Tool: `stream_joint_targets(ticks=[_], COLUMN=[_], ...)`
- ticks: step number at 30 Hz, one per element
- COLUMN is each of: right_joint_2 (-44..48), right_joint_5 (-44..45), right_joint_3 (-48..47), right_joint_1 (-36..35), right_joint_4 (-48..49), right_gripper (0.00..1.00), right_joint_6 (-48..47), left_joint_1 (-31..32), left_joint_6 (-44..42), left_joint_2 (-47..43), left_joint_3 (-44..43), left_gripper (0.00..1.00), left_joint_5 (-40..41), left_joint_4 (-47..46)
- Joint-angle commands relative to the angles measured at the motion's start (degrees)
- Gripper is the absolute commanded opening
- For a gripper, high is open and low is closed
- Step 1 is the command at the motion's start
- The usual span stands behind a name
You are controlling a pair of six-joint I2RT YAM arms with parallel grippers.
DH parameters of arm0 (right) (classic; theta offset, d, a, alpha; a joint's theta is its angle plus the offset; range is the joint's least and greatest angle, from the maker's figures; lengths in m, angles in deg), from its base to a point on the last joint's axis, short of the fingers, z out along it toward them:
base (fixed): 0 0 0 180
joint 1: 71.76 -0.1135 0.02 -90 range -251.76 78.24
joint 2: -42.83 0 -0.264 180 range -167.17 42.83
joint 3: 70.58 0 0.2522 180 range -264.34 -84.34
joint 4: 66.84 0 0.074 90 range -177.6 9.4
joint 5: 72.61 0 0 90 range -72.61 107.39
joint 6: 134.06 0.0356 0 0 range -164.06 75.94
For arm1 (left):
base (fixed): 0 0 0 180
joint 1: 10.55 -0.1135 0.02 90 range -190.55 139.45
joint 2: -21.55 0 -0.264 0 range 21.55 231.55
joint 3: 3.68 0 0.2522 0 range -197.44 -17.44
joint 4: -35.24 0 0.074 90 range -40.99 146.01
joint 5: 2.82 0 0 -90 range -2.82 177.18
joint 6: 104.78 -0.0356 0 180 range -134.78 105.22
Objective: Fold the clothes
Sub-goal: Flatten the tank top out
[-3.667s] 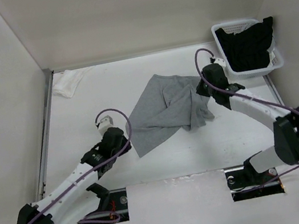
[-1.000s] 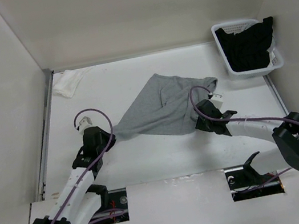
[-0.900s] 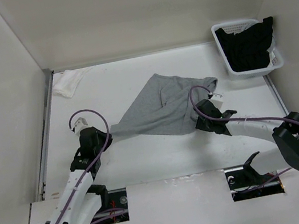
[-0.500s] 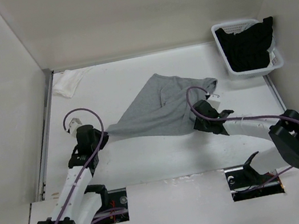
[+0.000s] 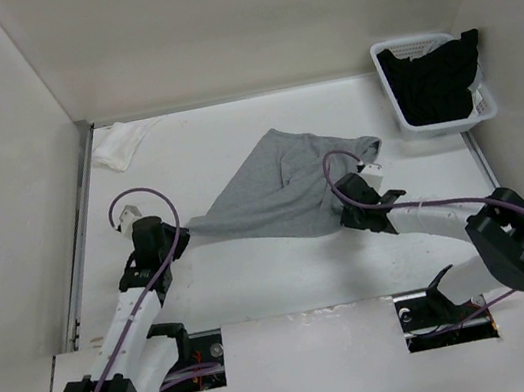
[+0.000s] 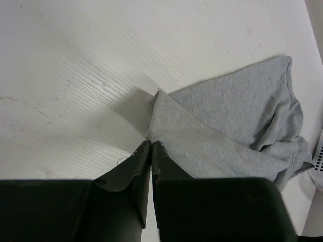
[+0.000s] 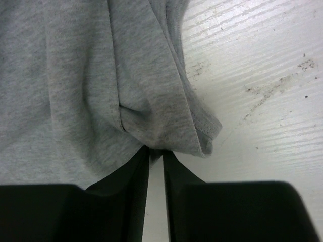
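Counter point(image 5: 286, 273) open at near centre and far centre; tank top point(image 5: 277, 193) stretched across the middle blocks low passes; white cloth point(image 5: 117, 145) far-left corner, basket point(image 5: 480, 107) far-right corner, walls point(image 5: 0, 151) close three sides

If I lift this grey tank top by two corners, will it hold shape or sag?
Likely floppy: the grey tank top lies in soft creases, drawn to a point at the left hand. Probably light: thin knit. It may bunch, as its hem does at the right hand.

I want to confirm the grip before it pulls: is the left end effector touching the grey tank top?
Touching. The left wrist view shows the left end effector shut on a corner of the grey tank top.
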Motion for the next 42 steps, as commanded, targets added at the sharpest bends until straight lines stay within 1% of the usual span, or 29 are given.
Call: stream_joint_targets(ticks=[1, 3, 6, 8, 10, 12, 16, 19, 22, 25, 27, 28, 30, 31, 32, 33, 34, 35, 37, 38, 39, 40, 42], right_joint_2=[-0.70, -1.05, -1.58, -1.06, 1.83, 7.44, 21.15, 29.07, 33.13, 33.49, 31.57, 30.51, 26.04, 24.36, 22.26, 20.85, 19.18, 18.20, 16.01, 15.13, 14.42, 14.33, 13.98], right_joint_5=[0.37, 0.37, 0.81, 1.16, 3.09, 5.63, 10.55, 16.00, 23.99, 33.56, 40.33, 42.97, 50.79, 53.00, 55.28, 55.65, 54.87, 54.60, 54.08, 53.38, 52.76, 52.06, 49.52], right_joint_3=[-2.27, -2.71, -3.32, -2.97, -2.88, -3.15, -9.45, -19.02, -32.37, -48.71, -60.48, -64.54, -76.22, -79.32, -82.83, -84.17, -85.31, -85.50, -84.98, -83.76, -82.70, -81.30, -77.61], right_joint_1=[-0.07, -0.07, -0.16, -0.33, -0.86, -3.75, -9.37, -14.38, -20.26, -27.99, -35.01, -37.83, -46.35, -49.61, -54.34, -56.04, -56.05, -55.88, -56.05, -55.79, -54.75, -53.95, -49.84], right_joint_4=[-1.11, -1.73, -2.25, -1.64, -2.25, -4.26, -15.41, -24.55, -32.29, -35.39, -34.96, -34.17, -28.22, -24.79, -17.10, -11.19, -0.61, 6.46, 24.46, 32.47, 38.90, 41.66, 40.91], right_gripper=[0.15, 0.09, 0.02, 0.00, 0.00, 0.00, 0.00, 0.00, 0.00, 0.00, 0.00, 0.00, 0.00, 0.00, 0.00, 0.00, 0.00, 0.00, 0.00, 0.00, 0.00, 0.00, 0.00], right_joint_6=[-0.03, -0.03, -0.03, -0.12, 0.05, 0.05, 0.06, -1.87, -6.52, -14.94, -22.76, -25.84, -38.47, -43.75, -53.72, -60.35, -71.81, -78.63, -95.75, -102.45, -107.91, -109.27, -106.66], left_joint_1=[0.37, 0.46, 0.81, 0.81, 0.90, 1.43, 4.76, 7.92, 11.26, 14.43, 16.10, 16.63, 16.90, 16.99, 16.73, 16.55, 16.37, 16.20, 15.85, 15.84, 15.76, 15.58, 14.79], left_joint_6=[0.36, 0.27, 0.10, 0.01, -0.08, -0.17, -0.26, -0.25, -1.74, -3.94, -5.61, -6.92, -10.26, -10.80, -11.32, -11.59, -11.77, -11.86, -12.21, -12.30, -12.64, -13.52, -15.10], left_joint_2=[0.05, 0.05, 0.05, 0.05, -0.21, -1.26, -6.79, -11.01, -14.18, -15.50, -15.24, -14.72, -12.53, -11.73, -10.25, -9.28, -7.70, -6.73, -4.53, -3.65, -2.60, -1.45, 1.35], left_joint_3=[-2.57, -2.57, -2.48, -2.48, -2.74, -3.53, -8.61, -16.42, -25.39, -34.88, -41.73, -45.59, -53.42, -55.89, -59.83, -62.04, -65.29, -67.06, -70.05, -70.59, -71.03, -71.12, -70.77], left_gripper=[0.03, 0.03, 0.03, 0.03, 0.02, 0.02, 0.01, 0.01, 0.01, 0.01, 0.01, 0.01, 0.01, 0.01, 0.01, 0.01, 0.01, 0.01, 0.01, 0.02, 0.02, 0.02, 0.02], left_joint_5=[-0.55, -0.55, -0.37, -0.46, -0.63, -1.16, -0.03, 2.17, 5.59, 10.07, 12.54, 13.33, 13.78, 13.95, 13.95, 13.95, 13.52, 13.34, 13.16, 13.25, 13.51, 13.69, 15.26], left_joint_4=[-3.44, -3.53, -3.97, -4.14, -4.06, -3.71, -1.34, 1.74, 2.36, 1.92, 1.39, 0.87, -0.80, -1.24, -1.85, -1.86, -1.77, -1.68, -1.60, -1.60, -1.60, -1.77, -1.69])
